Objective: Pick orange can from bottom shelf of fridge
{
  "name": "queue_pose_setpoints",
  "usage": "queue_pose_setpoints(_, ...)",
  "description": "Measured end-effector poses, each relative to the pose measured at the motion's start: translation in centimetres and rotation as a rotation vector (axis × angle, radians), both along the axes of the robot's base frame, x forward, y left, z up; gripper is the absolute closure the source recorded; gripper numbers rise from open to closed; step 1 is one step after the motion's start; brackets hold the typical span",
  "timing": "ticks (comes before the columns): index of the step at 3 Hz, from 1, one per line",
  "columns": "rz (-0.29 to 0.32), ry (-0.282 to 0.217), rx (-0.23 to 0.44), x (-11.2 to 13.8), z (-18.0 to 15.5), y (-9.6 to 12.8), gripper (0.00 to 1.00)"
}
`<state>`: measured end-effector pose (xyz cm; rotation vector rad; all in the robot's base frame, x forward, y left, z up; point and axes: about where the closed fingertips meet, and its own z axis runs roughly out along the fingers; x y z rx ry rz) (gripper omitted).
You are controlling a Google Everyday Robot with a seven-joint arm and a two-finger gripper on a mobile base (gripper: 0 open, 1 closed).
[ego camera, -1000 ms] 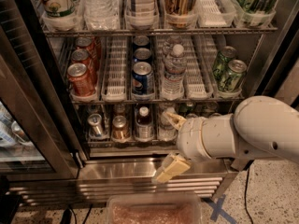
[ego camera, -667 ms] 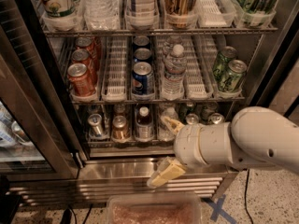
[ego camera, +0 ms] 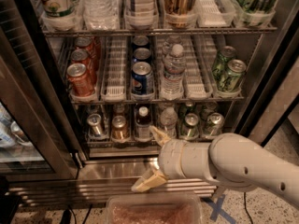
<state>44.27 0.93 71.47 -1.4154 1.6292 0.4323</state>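
The fridge (ego camera: pixel 105 171) stands open, full of drinks. A big pale robot arm (ego camera: pixel 243 164) comes in low from the right. The bottom shelf (ego camera: pixel 105 143) is the surface holding small cans and bottles. The gripper (ego camera: pixel 152 160) hangs in front of its front edge, near the middle, jaws wide apart, holding nothing. The orange can (ego camera: pixel 120 127) stands at the front edge, toward the left corner.

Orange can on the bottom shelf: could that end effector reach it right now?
Probably yes. The open end effector hangs outside the fridge, right of the orange can, which stands at the front of the bottom shelf with nothing before it.
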Motion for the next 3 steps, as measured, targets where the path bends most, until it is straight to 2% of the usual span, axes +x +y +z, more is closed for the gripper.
queue_pose_setpoints(1,-0.030,-0.008,0.021,2.56,-4.04,2.26,0.00)
queue_pose_setpoints(2,-0.031,-0.008,0.021,2.56,-4.05,2.26,0.00)
queue_pose_setpoints(3,-0.070,-0.019,0.022,2.82,-4.87,2.46,0.00)
